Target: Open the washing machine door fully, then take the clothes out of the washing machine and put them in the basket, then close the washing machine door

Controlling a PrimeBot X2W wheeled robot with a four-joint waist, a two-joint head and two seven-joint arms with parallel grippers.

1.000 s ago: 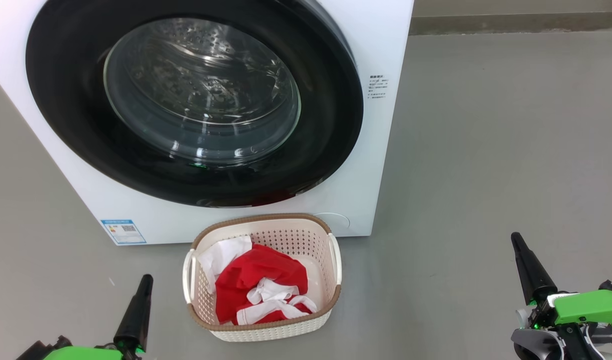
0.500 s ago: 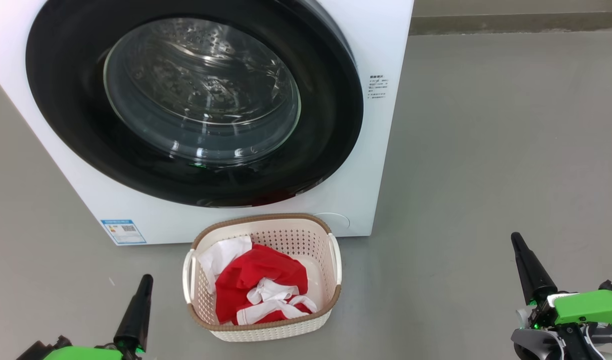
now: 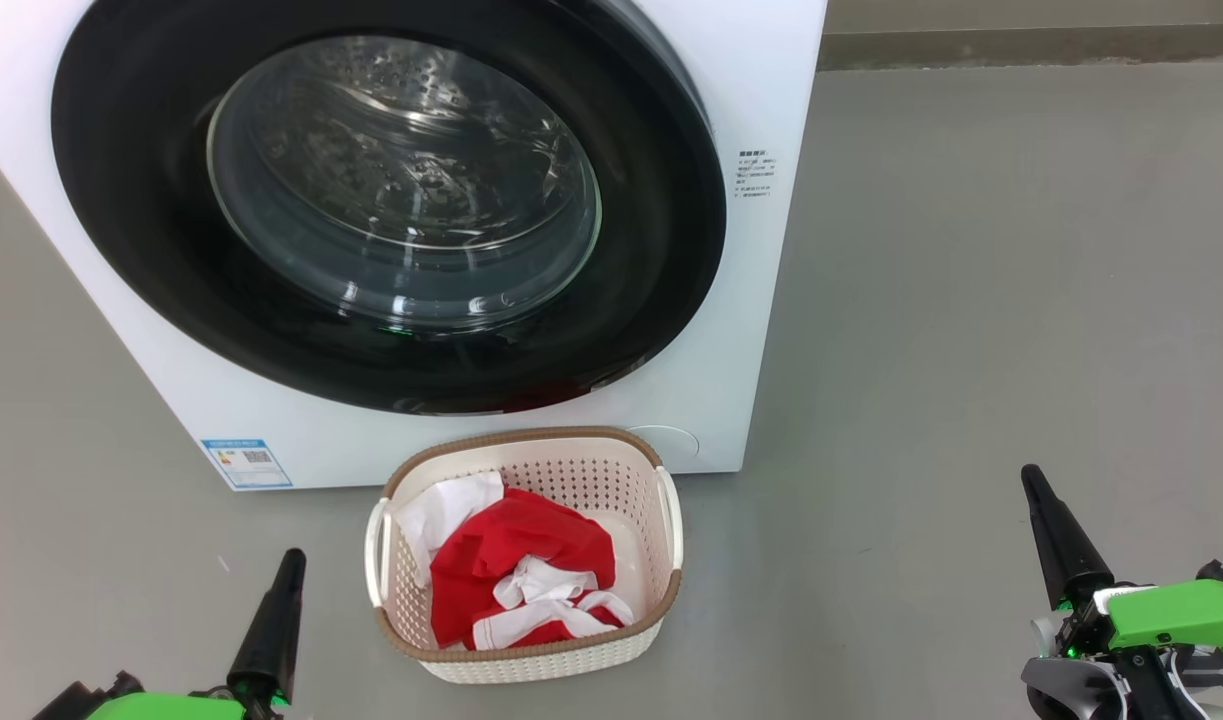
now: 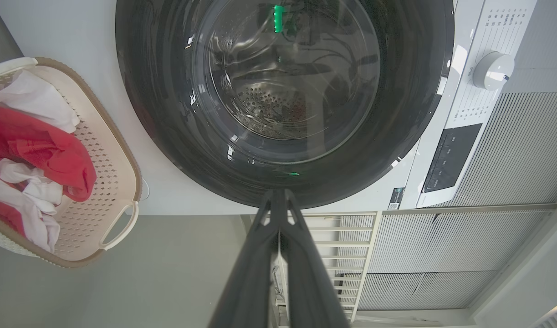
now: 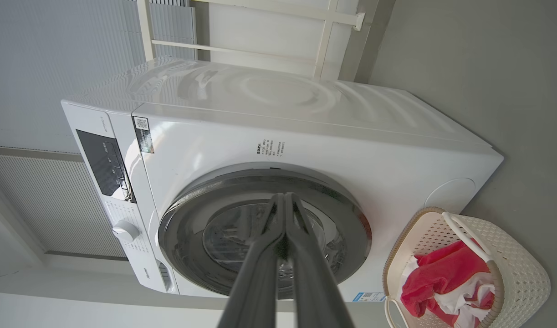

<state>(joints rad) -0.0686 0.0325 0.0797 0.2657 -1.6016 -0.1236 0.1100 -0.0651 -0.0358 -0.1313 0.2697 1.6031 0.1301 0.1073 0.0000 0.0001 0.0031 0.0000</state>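
Observation:
The white washing machine [image 3: 751, 90] stands ahead, and its round black-rimmed door [image 3: 391, 200] lies flat against the front, the steel drum visible through the glass. In front of it on the floor sits the cream basket [image 3: 671, 520] holding the red and white clothes [image 3: 516, 580]. My left gripper [image 3: 291, 560] is shut and empty, low to the left of the basket. Off to the basket's right, my right gripper [image 3: 1031, 480] is shut and empty too. The left wrist view faces the door [image 4: 283, 91] with the basket [image 4: 119, 173] at left. From the right wrist I see the machine [image 5: 305, 150], its door [image 5: 260, 232] and the basket [image 5: 515, 273].
Grey floor [image 3: 971, 350] stretches open to the right of the machine. A control panel with a white dial [image 4: 492, 70] sits on the machine front. A white rack [image 4: 342, 255] and ribbed wall panels stand beyond the machine.

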